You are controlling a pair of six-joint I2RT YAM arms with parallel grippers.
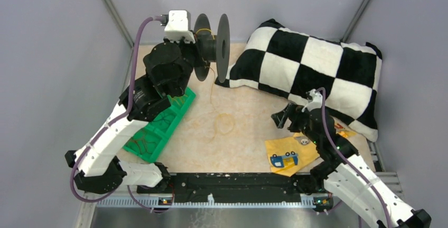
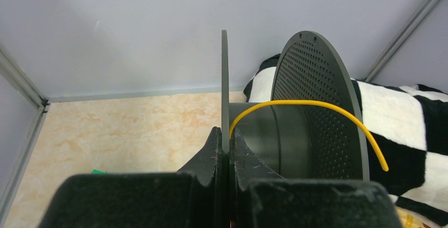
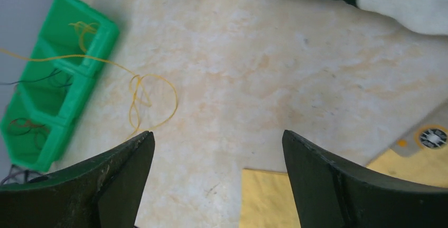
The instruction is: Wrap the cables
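Right now my left gripper (image 2: 226,142) is clamped on the near flange of the spool (image 1: 210,48) at the back, the wire (image 2: 306,102) trailing from its hub to loose loops on the surface (image 1: 248,133), while my right gripper (image 3: 217,154) hovers nearby, jaws wide apart.

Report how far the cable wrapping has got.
Done: left gripper grips the black spool by one flange; a yellow wire end arcs over its hub. In hand: the spool only. Left: most wire lies looped on the table; right gripper open, empty.
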